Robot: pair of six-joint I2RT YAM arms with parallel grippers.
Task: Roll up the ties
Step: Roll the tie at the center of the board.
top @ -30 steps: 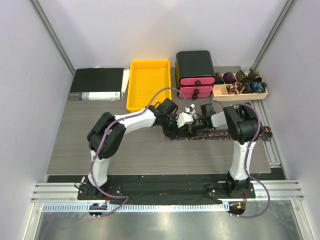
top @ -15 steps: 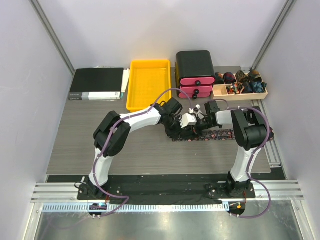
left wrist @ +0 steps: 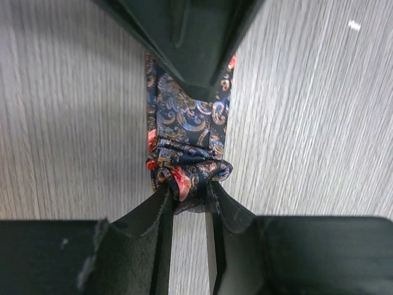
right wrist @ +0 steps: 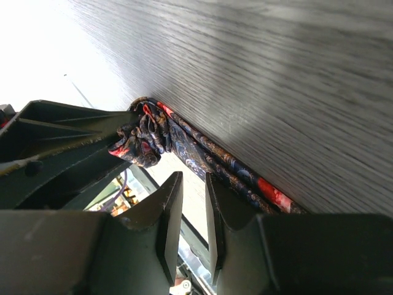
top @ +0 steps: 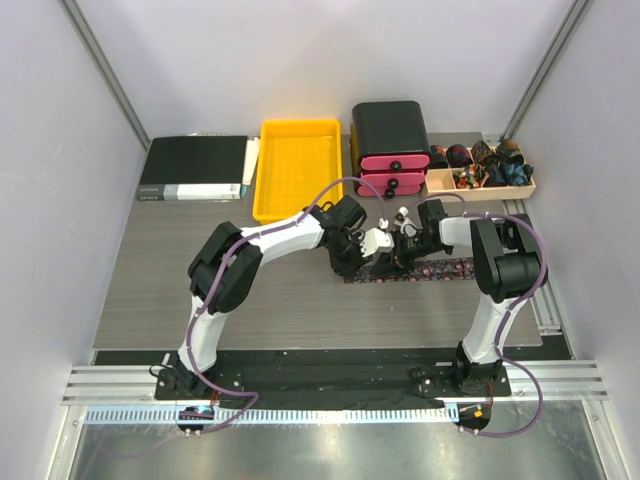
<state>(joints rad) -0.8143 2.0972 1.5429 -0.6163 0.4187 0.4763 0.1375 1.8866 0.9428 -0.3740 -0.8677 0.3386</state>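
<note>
One dark tie (top: 440, 268) with red and orange speckles lies flat across the table's middle right. My left gripper (top: 362, 262) is at its left end. In the left wrist view the gripper (left wrist: 189, 196) is shut on the bunched end of the tie (left wrist: 187, 123). My right gripper (top: 393, 250) hovers close beside the left one over the tie. In the right wrist view its jaws (right wrist: 193, 181) stand a narrow gap apart with nothing between them, and the tie (right wrist: 202, 157) runs just beyond its fingertips.
A yellow tray (top: 298, 170) and a black binder (top: 195, 168) are at the back left. A black box with pink drawers (top: 390, 145) and a wooden box of rolled ties (top: 480, 170) are at the back right. A metal rail (top: 540, 290) runs along the right edge.
My right gripper has moved slightly right along the tie, still close to the left gripper. The tie's right end has drawn in to the left. The left gripper has shifted slightly right.
</note>
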